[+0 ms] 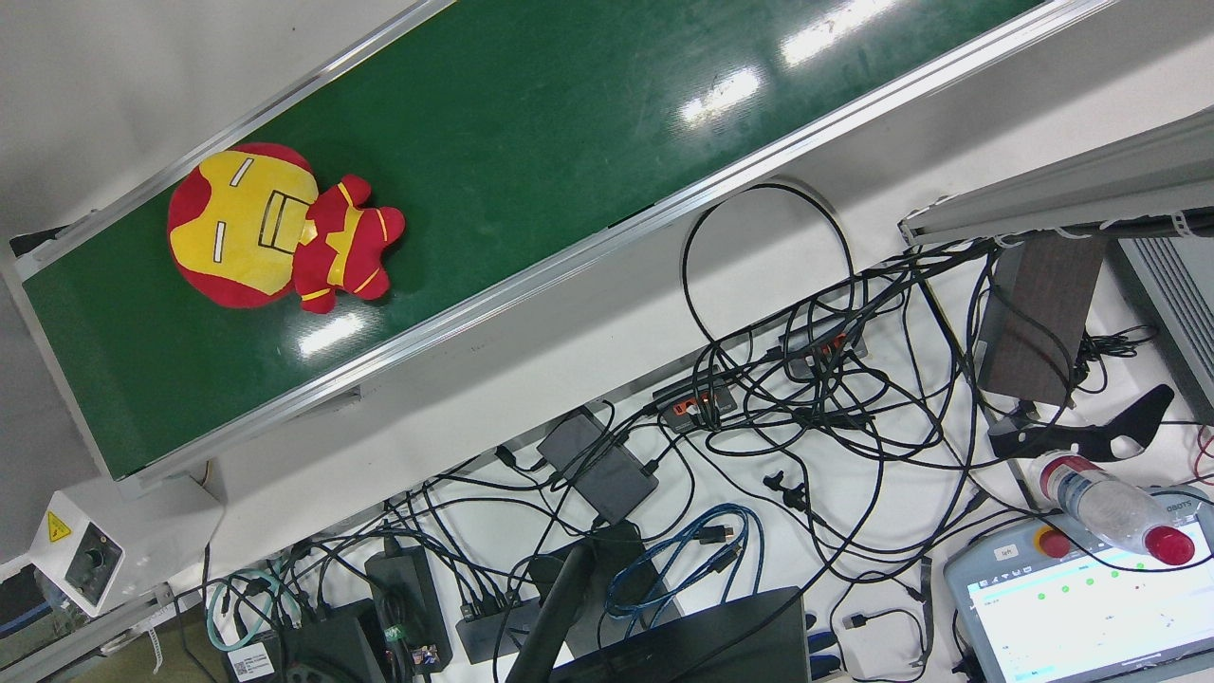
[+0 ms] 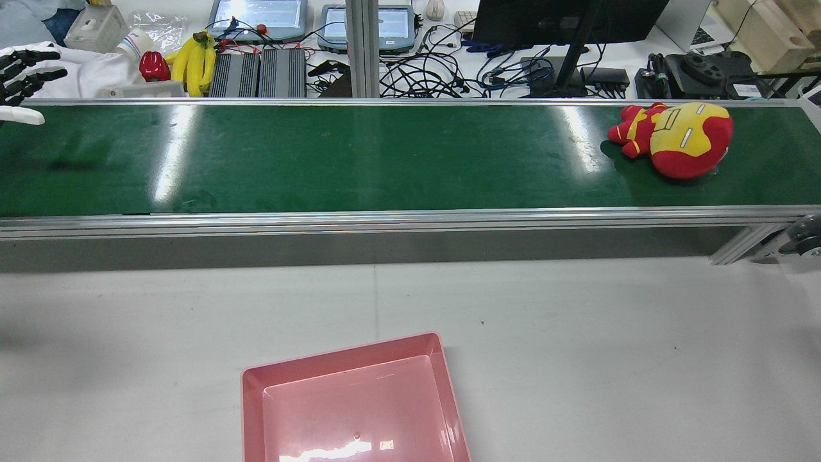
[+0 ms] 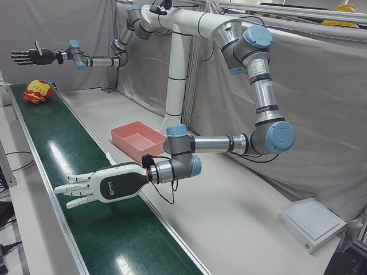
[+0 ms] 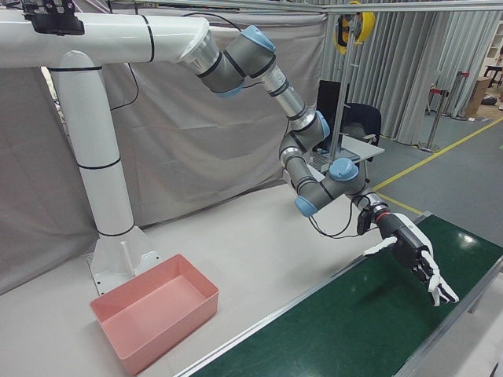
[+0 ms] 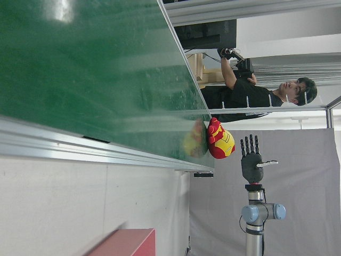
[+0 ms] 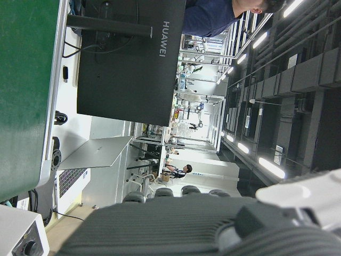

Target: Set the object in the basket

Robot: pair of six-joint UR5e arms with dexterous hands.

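A red and yellow Iron Man plush toy point(image 1: 275, 228) lies on the green conveyor belt point(image 2: 385, 160) at its right end in the rear view point(image 2: 680, 138). It also shows far off in the left-front view point(image 3: 37, 90) and in the left hand view point(image 5: 219, 138). The pink basket point(image 2: 346, 359) stands empty on the white table, with its wall in the left-front view point(image 3: 129, 143) and the right-front view point(image 4: 169, 322). My left hand point(image 3: 94, 184) is open, fingers spread, low over the belt's other end point(image 4: 413, 255) point(image 2: 19, 70). My right hand point(image 3: 31, 56) is open and raised high near the toy point(image 5: 251, 165).
Behind the belt lies a desk with cables, monitors, tablets, bananas point(image 2: 192, 58) and a water bottle point(image 1: 1110, 503). The belt has raised aluminium rails point(image 2: 385, 221). The white table lies between the belt and the basket. A white box point(image 3: 312, 223) sits at the table's corner.
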